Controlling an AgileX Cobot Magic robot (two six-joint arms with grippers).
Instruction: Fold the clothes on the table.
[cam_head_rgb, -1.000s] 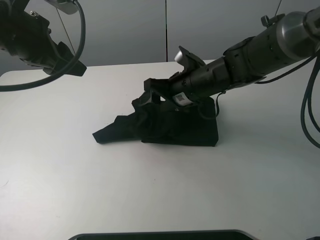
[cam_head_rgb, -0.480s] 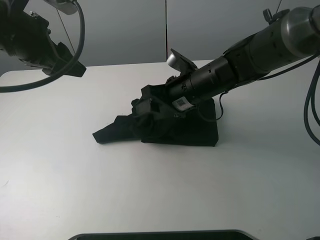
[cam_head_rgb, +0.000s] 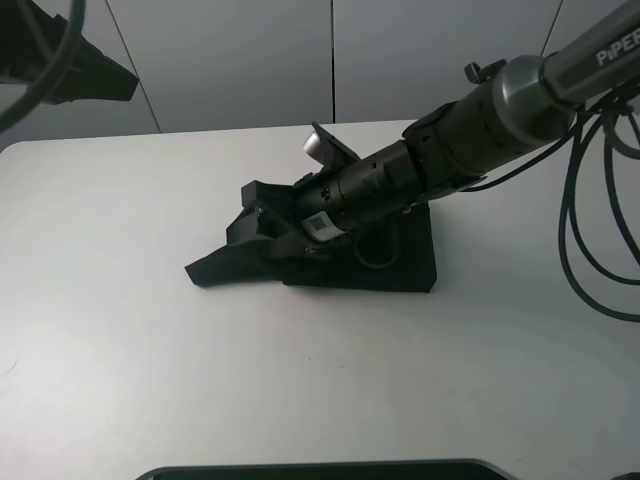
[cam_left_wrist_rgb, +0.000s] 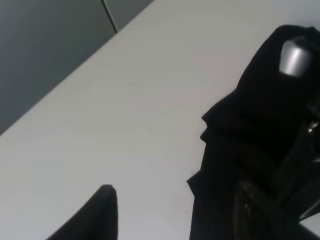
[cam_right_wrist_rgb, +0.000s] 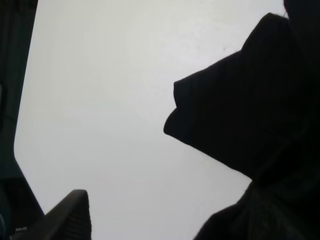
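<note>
Mostly done, I'd say: shirt (cam_head_rgb: 395, 258) sits as compact block on table (cam_head_rgb: 120, 350) w/ one flap (cam_head_rgb: 215, 268) sticking out; right pincer (cam_head_rgb: 262, 215) at it, grip unclear; left pincer (cam_head_rgb: 105, 80) wide, empty.

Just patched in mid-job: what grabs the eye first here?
A black T-shirt lies crumpled, partly folded, at the middle of the white table. The right arm stretches low across it toward its bunched end. The left arm hangs high at the far left corner, off the cloth.

Black clothes (cam_head_rgb: 400, 258), seemingly plain; white table (cam_head_rgb: 140, 310).
</note>
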